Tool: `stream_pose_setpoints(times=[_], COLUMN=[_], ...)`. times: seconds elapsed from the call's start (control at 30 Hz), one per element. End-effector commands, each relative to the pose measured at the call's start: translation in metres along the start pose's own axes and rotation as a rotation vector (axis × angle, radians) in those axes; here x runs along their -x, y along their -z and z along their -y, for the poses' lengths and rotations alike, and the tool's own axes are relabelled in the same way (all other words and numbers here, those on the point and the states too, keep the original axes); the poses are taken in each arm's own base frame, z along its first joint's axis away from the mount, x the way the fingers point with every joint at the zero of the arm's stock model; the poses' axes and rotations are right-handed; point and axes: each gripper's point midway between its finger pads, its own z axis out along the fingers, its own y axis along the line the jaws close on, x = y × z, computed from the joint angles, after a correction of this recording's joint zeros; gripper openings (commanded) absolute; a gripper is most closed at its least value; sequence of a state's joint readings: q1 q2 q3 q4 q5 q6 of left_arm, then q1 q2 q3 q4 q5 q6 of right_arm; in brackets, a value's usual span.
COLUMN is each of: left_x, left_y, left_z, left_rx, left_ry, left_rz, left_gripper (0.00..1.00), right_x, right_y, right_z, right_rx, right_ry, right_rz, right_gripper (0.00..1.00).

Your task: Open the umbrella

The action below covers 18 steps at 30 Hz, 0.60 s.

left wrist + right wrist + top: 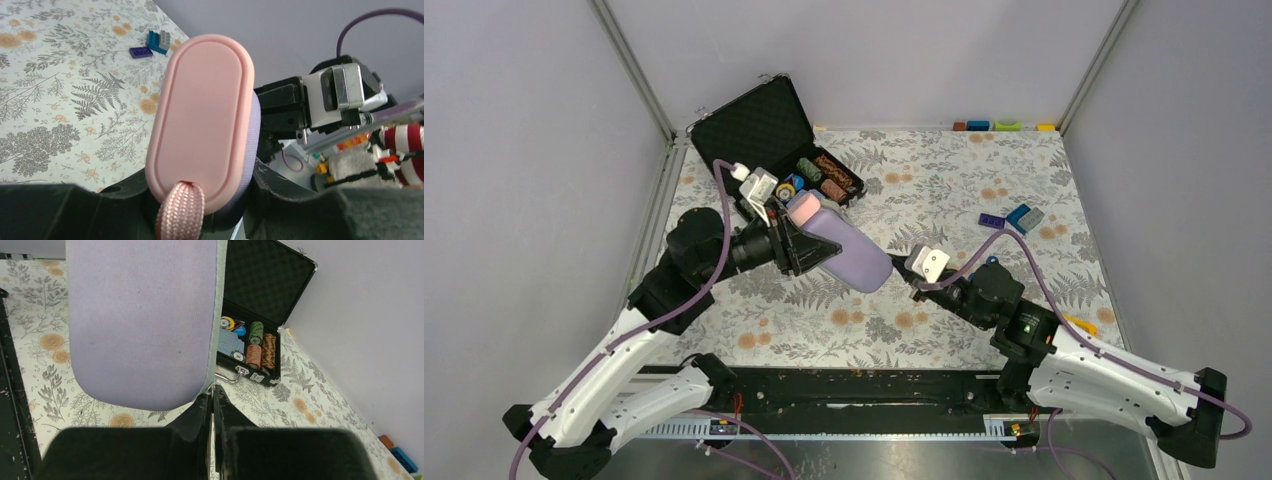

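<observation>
Top external: umbrella (804, 207) aloft over floral bench (984, 200), cased in lilac sleeve (861, 260), pink handle end bare. Clamped around it near the handle, left pincer (809, 245). Pressed together on the sleeve's far-end seam, right pincer (902, 277).
</observation>
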<state>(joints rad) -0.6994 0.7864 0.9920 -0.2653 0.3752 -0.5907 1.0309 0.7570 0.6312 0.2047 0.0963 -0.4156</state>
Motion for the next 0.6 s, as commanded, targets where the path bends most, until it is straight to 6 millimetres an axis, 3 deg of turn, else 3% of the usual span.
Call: stream_pose_setpoints(times=[0.0, 0.33, 0.57], left_x=[-0.017, -0.044, -0.070], left_y=[0.011, 0.006, 0.001], left_z=[0.024, 0.020, 0.011], left_rx=[-0.130, -0.198, -0.240], left_ry=[-0.127, -0.175, -0.161], left_rz=[-0.156, -0.315, -0.421], left_gripper=[0.00, 0.00, 0.00], right_x=[0.031, 0.050, 0.064], right_y=[0.008, 0.001, -0.009], right_z=[0.011, -0.016, -0.015], right_rx=[-0.022, 0.105, 0.068], right_ry=[0.048, 0.051, 0.043], right_rz=[0.113, 0.106, 0.129], right_gripper=[0.00, 0.00, 0.00])
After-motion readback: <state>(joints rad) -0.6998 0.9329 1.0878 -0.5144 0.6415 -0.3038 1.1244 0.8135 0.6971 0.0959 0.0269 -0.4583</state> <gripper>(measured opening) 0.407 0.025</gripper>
